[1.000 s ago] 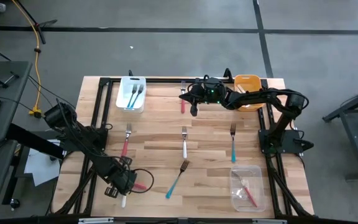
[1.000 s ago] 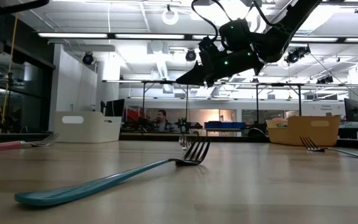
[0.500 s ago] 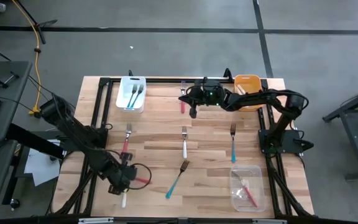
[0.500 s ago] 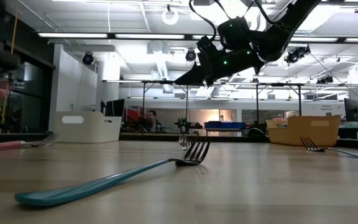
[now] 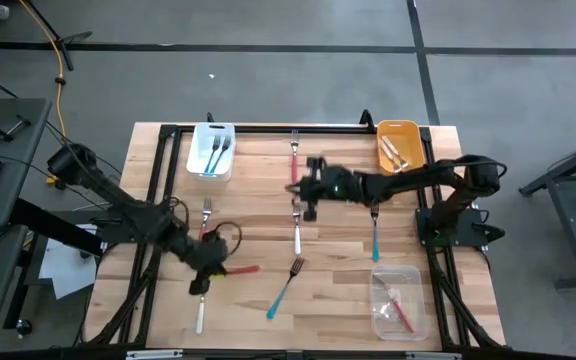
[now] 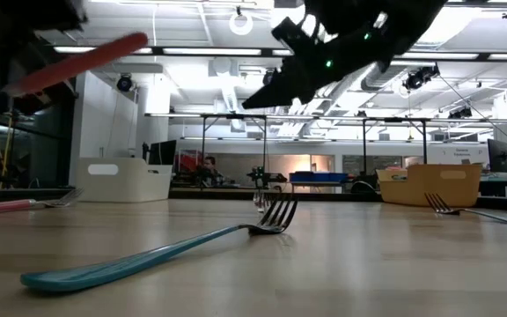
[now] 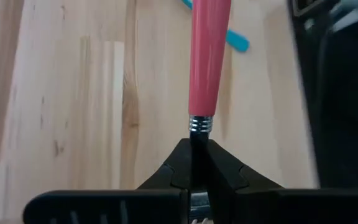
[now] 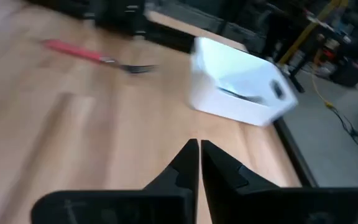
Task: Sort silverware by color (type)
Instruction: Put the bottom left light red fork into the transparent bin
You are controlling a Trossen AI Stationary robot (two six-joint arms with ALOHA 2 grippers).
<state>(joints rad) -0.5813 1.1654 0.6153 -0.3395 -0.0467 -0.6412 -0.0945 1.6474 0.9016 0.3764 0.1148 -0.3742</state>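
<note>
Plainly, the left pincer is clamped on a red-handled fork, gripping it at the metal neck so the plastic handle sticks straight out ahead; in the high view that handle points toward the table's middle, lifted off the wood, and in the low view it shows as a red bar high against the ceiling. Holding it by the neck keeps the long handle free, which should suit dropping it into the clear bin at the right front corner, where a red fork already lies. The right pincer hangs over the middle of the table with its fingers pressed together and nothing between them, just above the tines of a white-handled fork; from there it looks placed to come down on that one. The white bin at the back left holds two dark forks, and the orange bin at the back right holds pale ones. Loose forks lie well apart on the table: a red one at the back, another by the left arm, a teal one near the front, a teal one to the right, and a white one at the front left.
</note>
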